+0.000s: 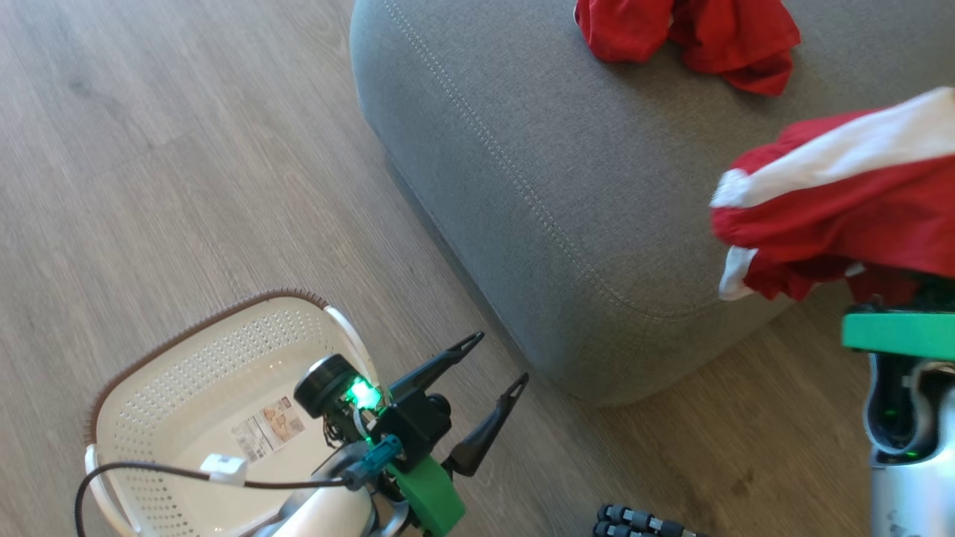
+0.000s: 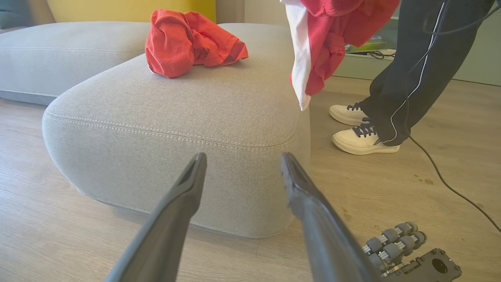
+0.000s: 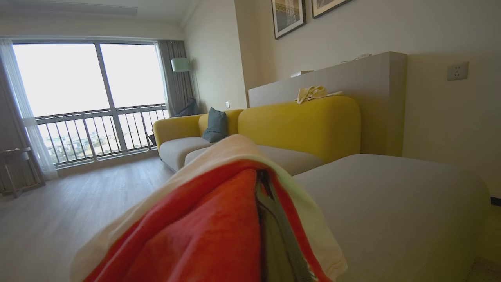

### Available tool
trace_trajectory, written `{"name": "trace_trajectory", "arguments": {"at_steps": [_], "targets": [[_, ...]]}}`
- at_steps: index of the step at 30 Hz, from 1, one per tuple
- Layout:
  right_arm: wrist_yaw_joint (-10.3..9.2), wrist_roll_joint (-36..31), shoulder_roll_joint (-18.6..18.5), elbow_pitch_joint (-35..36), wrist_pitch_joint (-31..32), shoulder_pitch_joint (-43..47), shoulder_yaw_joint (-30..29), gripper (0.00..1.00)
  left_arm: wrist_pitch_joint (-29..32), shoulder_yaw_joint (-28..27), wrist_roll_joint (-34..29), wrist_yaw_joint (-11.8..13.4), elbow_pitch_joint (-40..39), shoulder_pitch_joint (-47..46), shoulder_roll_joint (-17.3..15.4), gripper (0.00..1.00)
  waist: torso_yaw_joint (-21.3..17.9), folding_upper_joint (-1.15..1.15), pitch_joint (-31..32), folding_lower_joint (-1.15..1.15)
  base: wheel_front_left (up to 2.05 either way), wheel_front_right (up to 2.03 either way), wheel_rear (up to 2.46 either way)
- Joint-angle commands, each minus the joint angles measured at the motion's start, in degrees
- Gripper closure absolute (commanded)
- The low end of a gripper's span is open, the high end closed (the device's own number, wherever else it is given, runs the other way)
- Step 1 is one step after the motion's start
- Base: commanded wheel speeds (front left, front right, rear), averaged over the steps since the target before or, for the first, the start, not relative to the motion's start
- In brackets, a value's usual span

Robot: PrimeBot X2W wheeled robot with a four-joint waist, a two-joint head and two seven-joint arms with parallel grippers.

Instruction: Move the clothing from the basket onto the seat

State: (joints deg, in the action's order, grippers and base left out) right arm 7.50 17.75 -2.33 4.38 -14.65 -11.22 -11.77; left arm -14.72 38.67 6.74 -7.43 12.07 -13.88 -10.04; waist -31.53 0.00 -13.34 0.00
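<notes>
Clenched tight, the right gripper (image 3: pixel 263 184) grips the striped garment (image 1: pixel 843 216). Red cloth and white trim are bunched over both of its dark fingers, so only a slit of them shows in its own wrist view. The garment hangs off the jaws in the air, draped back over the wrist, and none of it lies flat on anything. Ahead of these jaws and a little to their right stretches the grey seat (image 1: pixel 522 149), its rounded near corner just under the hanging cloth. Whether the hem brushes that edge cannot be told.

The left gripper (image 1: pixel 498 359) stands released, its fingers spread wide with nothing between them, low over the floor (image 1: pixel 186 149) and pointing at the front face of the seat. Beyond its fingertips, up on the cushion top, the plain red garment (image 1: pixel 686 33) lies in a crumpled heap, well apart from both grippers. Behind these open jaws, down by the forearm, sits the basket (image 1: pixel 186 328). The part of its bottom that shows holds only a label sticker (image 1: pixel 268 426) and no cloth.

Off to the right of the left fingers, past the seat's corner, a person (image 2: pixel 407 70) in dark trousers and pale shoes (image 2: pixel 364 139) stands on the floor.

By this showing the job looks nearly over: one garment delivered, the basket apparently cleared, the second lifted and close to its place. What seems left is to carry the striped piece fully over the cushion and let it go there.
</notes>
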Motion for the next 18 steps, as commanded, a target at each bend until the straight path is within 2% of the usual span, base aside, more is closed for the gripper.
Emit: {"name": "trace_trajectory", "arguments": {"at_steps": [1, 7, 18], "targets": [[-0.01, 0.64, -0.54, 0.77, -0.35, -2.07, -0.19, 1.00, -0.28, -2.17, 0.23, -0.05, -2.00, -1.22, -0.69, 0.00, 0.07, 0.00, -0.24, 0.00, 0.00, 0.00, 0.00], [-0.01, -0.74, -0.54, -3.96, -0.35, -6.49, -2.38, 1.00, -0.28, -3.48, -0.66, -0.05, -2.83, -0.58, -1.83, 0.00, 0.20, 0.00, -2.60, 0.00, 0.00, 0.00, 0.00], [-0.01, -9.83, -0.54, -12.47, -0.35, -23.78, -4.32, 1.00, -0.28, -1.19, -1.43, -0.05, -4.30, -3.96, -4.91, 0.00, 5.26, 0.00, -9.48, 0.00, 0.00, 0.00, 0.00]]}}
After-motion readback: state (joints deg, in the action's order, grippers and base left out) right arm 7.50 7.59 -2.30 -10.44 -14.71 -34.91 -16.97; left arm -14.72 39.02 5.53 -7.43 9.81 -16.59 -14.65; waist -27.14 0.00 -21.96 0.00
